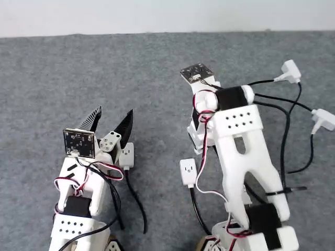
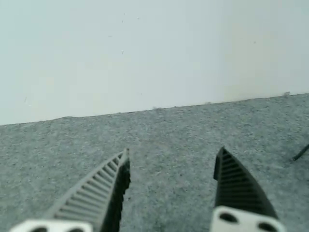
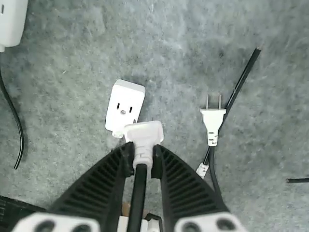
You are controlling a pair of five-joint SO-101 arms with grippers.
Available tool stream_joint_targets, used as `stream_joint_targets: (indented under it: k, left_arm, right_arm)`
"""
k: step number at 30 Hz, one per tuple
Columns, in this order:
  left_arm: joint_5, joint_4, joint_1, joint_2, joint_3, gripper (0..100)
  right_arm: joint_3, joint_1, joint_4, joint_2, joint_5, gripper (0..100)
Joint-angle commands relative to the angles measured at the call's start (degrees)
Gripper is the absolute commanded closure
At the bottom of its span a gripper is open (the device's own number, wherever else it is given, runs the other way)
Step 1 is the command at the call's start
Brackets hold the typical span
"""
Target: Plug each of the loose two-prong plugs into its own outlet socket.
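Gripping: white plug [image 3: 143,132] pinched by its body between the right fingers [image 3: 104,186], its black cord [image 3: 138,193] trailing back between them.
Held plug's place: at the near edge of a white outlet socket [image 3: 124,107] lying face up on the grey worktop [image 3: 72,72]; not in the slots; touching or just above, cannot tell.
Loose two-prong plug [image 3: 213,121]: flat on the worktop, near that socket but apart from it, prongs bare, own black cord attached.
Left fingers [image 2: 99,195]: spread wide, nothing between them, high over bare worktop, tips toward the wall [image 2: 145,48].
Second socket [image 1: 127,155]: white, flat on the worktop, just beside the base of the left fingers, black cord running back from it.
Far right side: two white cord ends [image 1: 290,70] [image 1: 323,119], well apart from the second socket; plug or socket, cannot tell.
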State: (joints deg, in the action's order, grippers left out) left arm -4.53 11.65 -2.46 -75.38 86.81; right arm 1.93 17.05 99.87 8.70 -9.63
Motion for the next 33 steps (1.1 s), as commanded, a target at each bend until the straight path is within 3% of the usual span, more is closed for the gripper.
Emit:
stream_joint_targets:
  k: [1, 23, 27, 33]
  left_arm:
    - [-0.44, -1.67, 0.09, -0.26, -2.07, 73]
    - [0.70, -3.25, 0.09, -0.18, -1.27, 73]
    - [1.23, -3.25, -0.18, -0.18, -1.19, 73]
    - [1.32, -3.25, -0.18, -0.18, -1.19, 73]
  right_arm:
    - [-0.44, -0.40, -0.04, -0.40, 1.14, 99.0]
    - [-0.44, 2.86, -0.75, -5.76, 3.43, 99.0]
    - [-0.35, 2.15, -1.71, -5.49, 8.79, 99.0]
    - [2.99, 0.66, -2.86, -7.60, 8.97, 99.1]
